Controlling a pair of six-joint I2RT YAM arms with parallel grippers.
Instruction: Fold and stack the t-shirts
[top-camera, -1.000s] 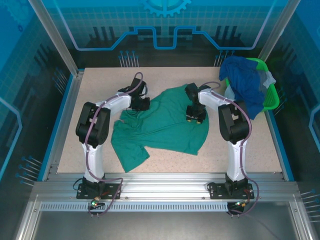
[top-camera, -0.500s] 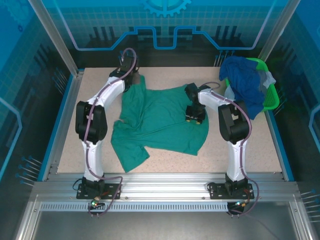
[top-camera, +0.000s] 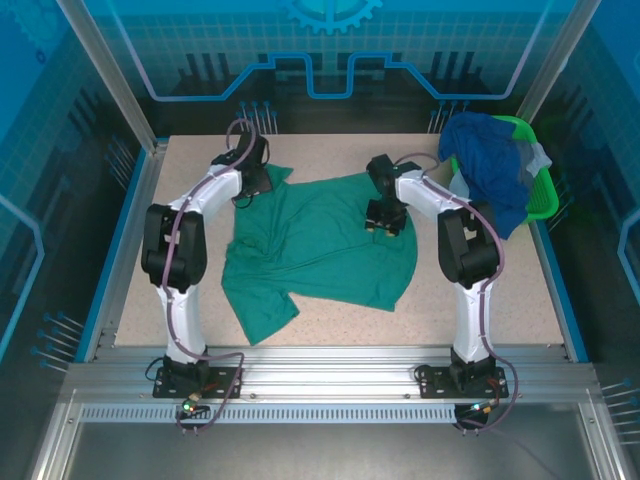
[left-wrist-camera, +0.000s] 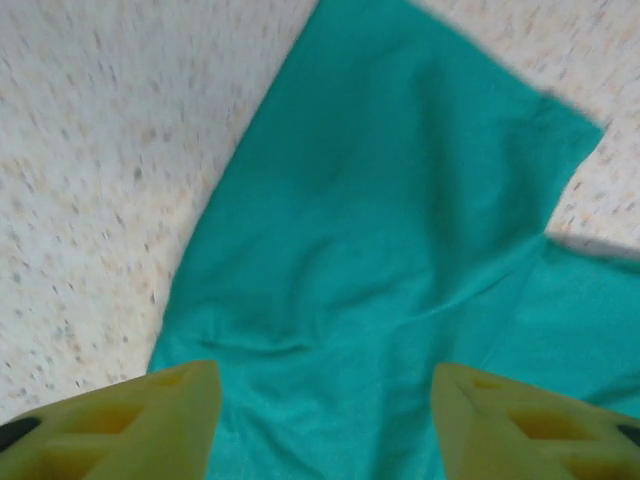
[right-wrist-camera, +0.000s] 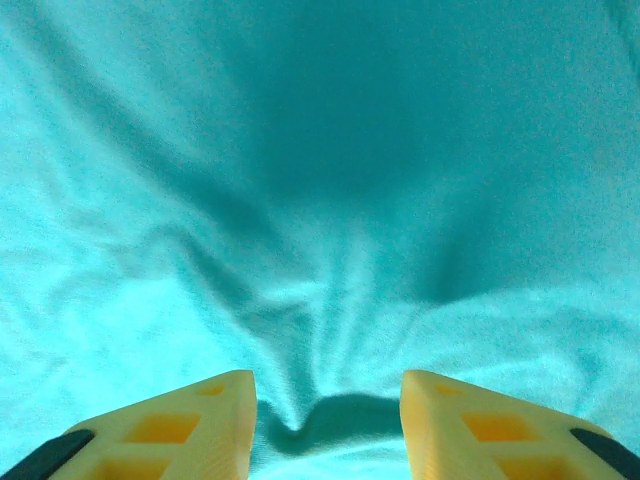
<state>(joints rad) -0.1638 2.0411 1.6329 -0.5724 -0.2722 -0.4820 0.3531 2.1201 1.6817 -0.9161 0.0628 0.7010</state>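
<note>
A teal-green t-shirt (top-camera: 325, 245) lies spread on the middle of the table, one sleeve (top-camera: 277, 176) stretched to the far left. My left gripper (top-camera: 257, 184) hovers at that sleeve; in the left wrist view its gripper (left-wrist-camera: 325, 390) is open, the yellow fingers (left-wrist-camera: 165, 415) wide apart over flat teal cloth (left-wrist-camera: 400, 220). My right gripper (top-camera: 384, 222) sits low on the shirt's far right part. In the right wrist view it (right-wrist-camera: 328, 395) is open, with a puckered wrinkle (right-wrist-camera: 300, 425) between its fingers (right-wrist-camera: 200, 425). Other t-shirts, royal blue (top-camera: 495, 165) and pale, are heaped in the basket.
A bright green plastic basket (top-camera: 541, 195) stands at the table's far right edge, shirts spilling over its rim. Bare speckled tabletop (top-camera: 500, 290) lies right of and in front of the teal shirt, and to its left (left-wrist-camera: 90, 150). Blue walls enclose the table.
My left gripper carried the shirt's sleeve from the middle out to the far left, then opened and let it go. The right gripper shifted slightly farther along the shirt.
</note>
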